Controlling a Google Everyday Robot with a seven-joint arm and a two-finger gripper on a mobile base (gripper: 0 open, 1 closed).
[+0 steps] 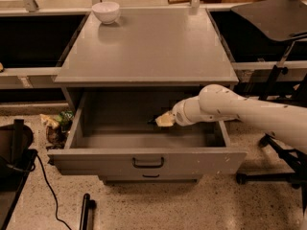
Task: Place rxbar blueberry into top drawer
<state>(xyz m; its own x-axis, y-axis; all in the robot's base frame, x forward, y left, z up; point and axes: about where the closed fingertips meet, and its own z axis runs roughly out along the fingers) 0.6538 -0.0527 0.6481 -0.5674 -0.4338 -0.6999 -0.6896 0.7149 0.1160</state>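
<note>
The top drawer (144, 161) is pulled wide open, and its grey front carries a dark slim handle. My white arm reaches in from the right. My gripper (162, 120) is inside the drawer, near the middle and just above its floor. It is opening on the rxbar blueberry (152, 122), of which only a small dark end shows, sticking out to the left of the gripper; the rest is hidden.
A white bowl (106, 11) stands at the back left of the cabinet top (148, 47). A lower drawer front (150, 177) is shut beneath. Crumpled wrappers (55, 123) lie on the floor at left. A black chair (278, 23) stands at right and dark gear (14, 152) at lower left.
</note>
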